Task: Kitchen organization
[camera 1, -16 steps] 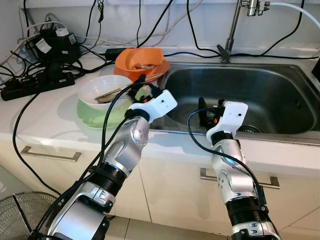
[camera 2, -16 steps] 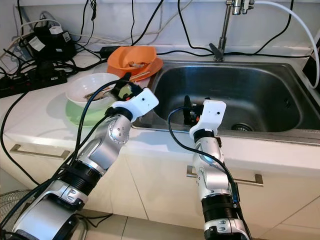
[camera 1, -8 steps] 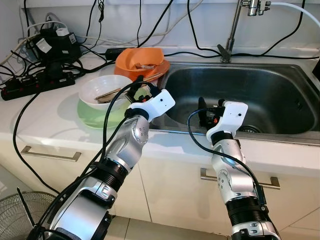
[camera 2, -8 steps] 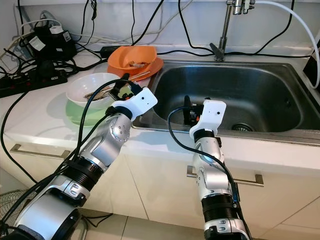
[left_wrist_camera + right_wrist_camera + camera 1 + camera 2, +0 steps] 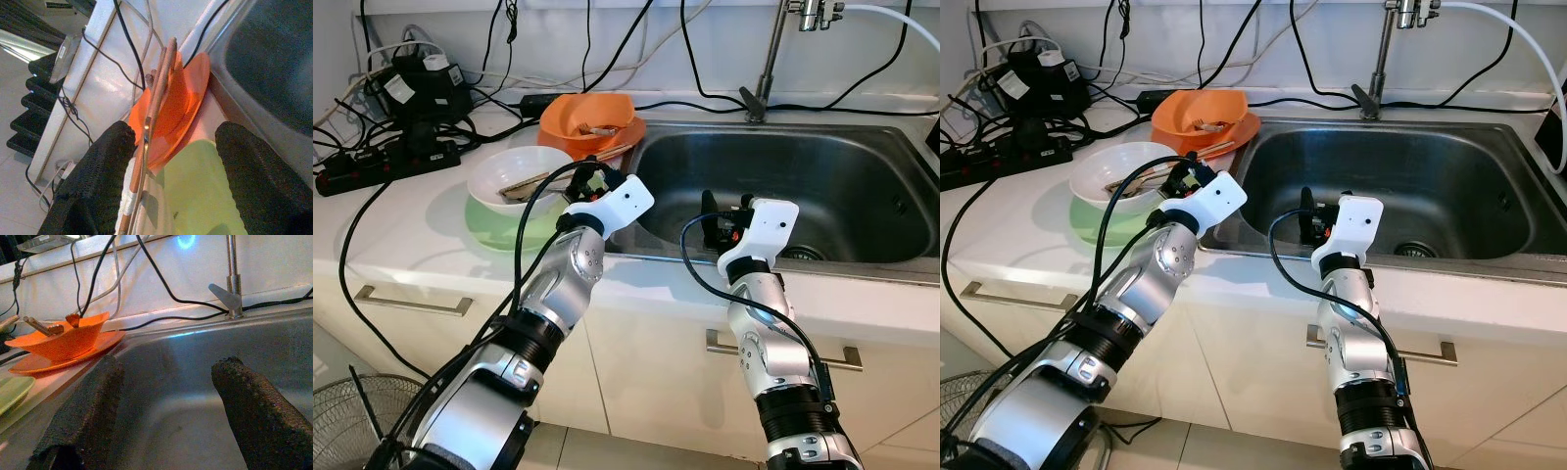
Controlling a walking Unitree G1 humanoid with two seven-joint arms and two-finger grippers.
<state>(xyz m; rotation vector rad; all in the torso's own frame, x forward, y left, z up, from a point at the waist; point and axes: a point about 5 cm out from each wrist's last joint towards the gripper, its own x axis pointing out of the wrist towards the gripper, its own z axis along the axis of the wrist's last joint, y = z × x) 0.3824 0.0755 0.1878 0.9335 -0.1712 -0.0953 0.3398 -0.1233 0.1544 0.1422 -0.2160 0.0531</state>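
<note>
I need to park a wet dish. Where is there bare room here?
The stainless steel sink basin is bare. The white countertop is free in front of the green plate. The back left corner is crowded with black power strips and cables.

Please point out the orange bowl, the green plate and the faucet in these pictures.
orange bowl (image 5: 582,116): left eye view, on its near outer wall.
green plate (image 5: 499,224): left eye view, on the bare rim in front of the white bowl.
faucet (image 5: 1378,59): right eye view, on the upright metal pipe.
</note>
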